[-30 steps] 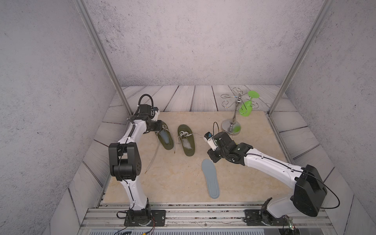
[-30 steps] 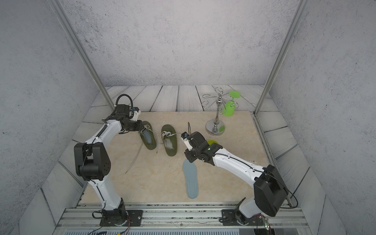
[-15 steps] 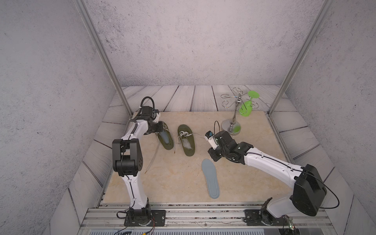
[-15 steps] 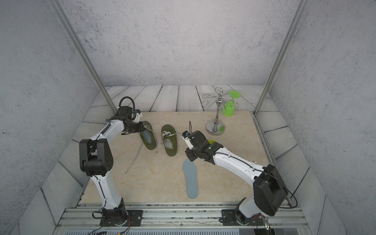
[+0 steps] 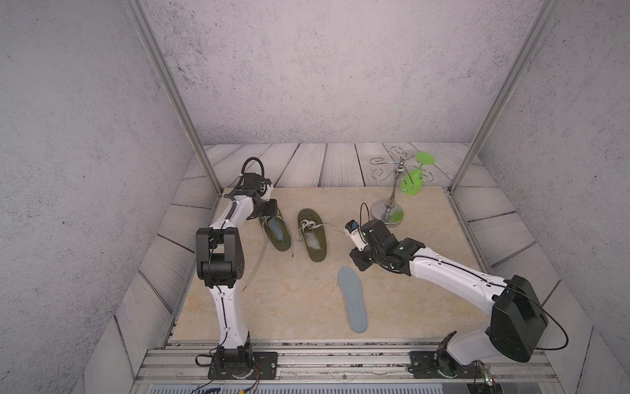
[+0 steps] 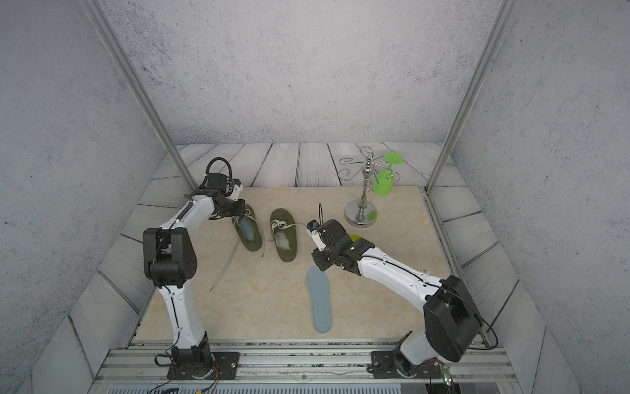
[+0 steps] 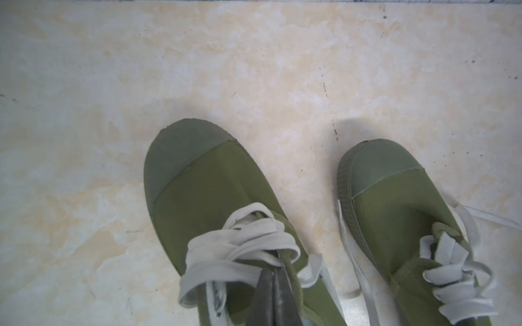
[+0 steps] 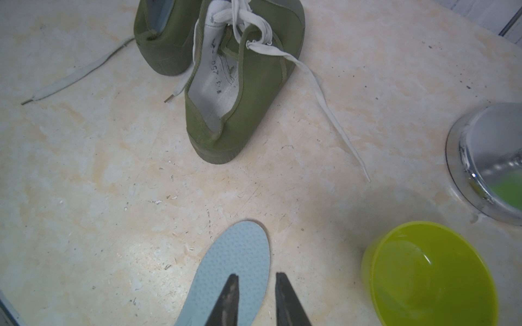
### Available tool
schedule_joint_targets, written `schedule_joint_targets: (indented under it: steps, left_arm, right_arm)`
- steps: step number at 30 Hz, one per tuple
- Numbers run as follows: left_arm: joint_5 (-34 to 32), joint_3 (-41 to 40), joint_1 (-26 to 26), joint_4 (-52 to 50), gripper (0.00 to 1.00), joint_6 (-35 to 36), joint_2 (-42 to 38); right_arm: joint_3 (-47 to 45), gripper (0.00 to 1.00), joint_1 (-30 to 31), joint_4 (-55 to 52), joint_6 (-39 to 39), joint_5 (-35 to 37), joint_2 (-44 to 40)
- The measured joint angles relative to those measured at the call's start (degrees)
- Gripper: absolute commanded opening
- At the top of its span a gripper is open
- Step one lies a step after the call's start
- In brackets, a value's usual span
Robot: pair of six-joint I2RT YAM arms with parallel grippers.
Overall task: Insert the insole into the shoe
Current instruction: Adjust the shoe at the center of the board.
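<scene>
We see the grey-blue insole (image 5: 353, 300) flat on the marbled tabletop (image 5: 289, 307), lower centre in both top views, below the white-lined olive canvas shoe (image 5: 308, 218), not inside it. Our right gripper (image 8: 255, 278) hovers over the insole's upper end, jaws apart. Our left gripper (image 7: 272, 275) is pinched shut among the white laces (image 7: 240, 248) of the leftward shoe (image 5: 284, 244). A lime bowl (image 8: 429, 273) sits beside the insole's tip; a chrome stand (image 5: 387, 215) rises upper right.

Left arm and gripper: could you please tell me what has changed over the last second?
The left gripper shut at the laces of a shoe, and that arm's elbow swung inward. Whether it pinches cloth cannot be told. The right gripper, open over the insole, the second shoe and the stand stayed put.
</scene>
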Motion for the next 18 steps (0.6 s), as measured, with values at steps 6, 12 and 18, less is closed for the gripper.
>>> schedule_joint_targets:
  steps: [6, 12, 18]
  left_arm:
    - [-2.8, -0.8, -1.3, -1.1, 0.02, 0.5, 0.8]
    - [-4.0, -1.8, -1.3, -1.0, 0.07, 0.7, 0.3]
    - [-6.9, -5.2, -1.3, 0.3, 0.10, 0.6, -4.1]
  right_arm:
    - [-0.8, 0.26, -0.3, 0.3, 0.0, -0.1, 0.0]
    - [-0.9, 0.26, -0.4, 0.4, 0.0, -0.2, 0.0]
    - [-1.1, 0.26, -0.4, 0.5, 0.1, -0.6, 0.0]
